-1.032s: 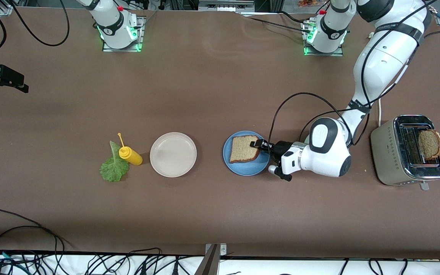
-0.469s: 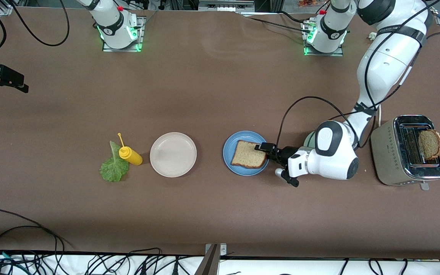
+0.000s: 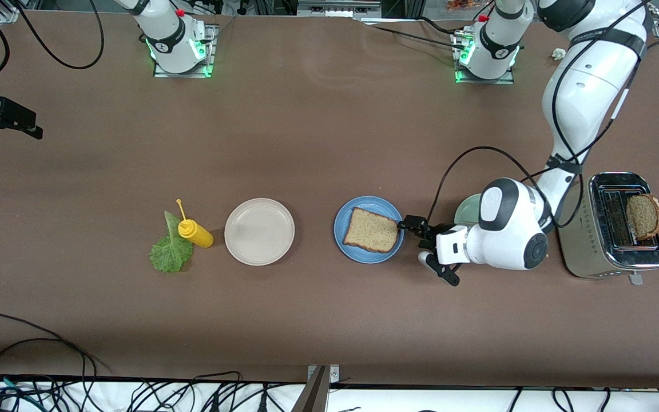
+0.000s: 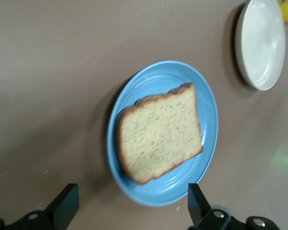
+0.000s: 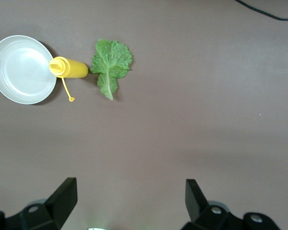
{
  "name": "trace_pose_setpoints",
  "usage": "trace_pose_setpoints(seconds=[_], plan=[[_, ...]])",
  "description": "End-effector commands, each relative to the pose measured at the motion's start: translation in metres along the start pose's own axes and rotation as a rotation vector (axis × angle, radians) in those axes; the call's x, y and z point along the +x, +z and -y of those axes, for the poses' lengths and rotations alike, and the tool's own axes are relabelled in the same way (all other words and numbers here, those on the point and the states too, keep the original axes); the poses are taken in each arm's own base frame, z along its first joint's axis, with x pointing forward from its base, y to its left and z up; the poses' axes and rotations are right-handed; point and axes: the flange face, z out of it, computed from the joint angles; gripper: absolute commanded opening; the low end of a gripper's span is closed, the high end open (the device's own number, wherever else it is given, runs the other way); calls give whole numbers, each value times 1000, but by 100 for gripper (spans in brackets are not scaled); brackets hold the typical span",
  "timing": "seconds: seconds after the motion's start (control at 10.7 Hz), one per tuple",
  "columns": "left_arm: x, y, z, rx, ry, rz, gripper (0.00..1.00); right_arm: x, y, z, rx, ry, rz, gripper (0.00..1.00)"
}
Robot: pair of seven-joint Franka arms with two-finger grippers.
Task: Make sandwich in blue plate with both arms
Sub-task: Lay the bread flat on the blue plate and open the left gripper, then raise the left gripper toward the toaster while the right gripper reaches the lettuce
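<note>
One brown bread slice (image 3: 370, 230) (image 4: 161, 132) lies flat in the blue plate (image 3: 364, 203) (image 4: 158, 76). My left gripper (image 3: 412, 224) (image 4: 132, 191) is open just off the plate's rim on the toaster's side, touching nothing. A second bread slice (image 3: 644, 216) stands in the toaster (image 3: 592, 240). The green lettuce leaf (image 3: 170, 252) (image 5: 113, 60) lies on the table toward the right arm's end. My right gripper (image 5: 129, 187) is open and empty, high over bare table; it is at the left edge of the front view.
A yellow squeeze bottle (image 3: 197, 232) (image 5: 72, 68) lies between the lettuce and a beige-white plate (image 3: 259, 231) (image 5: 21, 69) (image 4: 261, 43). A pale green plate (image 3: 467, 209) shows partly under the left arm, beside the toaster.
My left gripper opened and let go of the bread slice, which settled flat in the blue plate. The gripper then drew back off the plate toward the toaster.
</note>
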Motion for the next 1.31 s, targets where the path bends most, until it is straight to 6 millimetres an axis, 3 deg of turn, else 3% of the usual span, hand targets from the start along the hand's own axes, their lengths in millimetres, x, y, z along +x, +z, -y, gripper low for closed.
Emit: trace_pose_setpoints(seconds=[0.0, 0.28, 0.56, 0.75, 0.84, 1.03, 1.13, 1.22], plan=[[-17, -69, -22, 130, -20, 69, 100, -1, -6, -2, 14, -10, -1, 100], [-41, -143, -56, 299, -52, 136, 100, -1, -6, -2, 14, -11, 0, 100], [-57, -197, -92, 420, -33, 134, 100, -1, -5, -1, 16, -11, 2, 100], [-76, -247, -126, 590, -12, 131, 100, 4, 2, 6, 14, -23, 17, 100], [-86, -263, -139, 616, -19, 136, 100, 4, 4, 8, 16, -26, 23, 100], [-110, -302, -150, 650, -61, 119, 100, 7, 9, 10, 22, -26, 34, 100], [-122, -323, -145, 662, -87, 89, 100, 9, 9, 11, 24, -28, 28, 100], [-126, -329, -144, 664, -99, 85, 100, 15, 19, 18, 29, -38, 39, 100]])
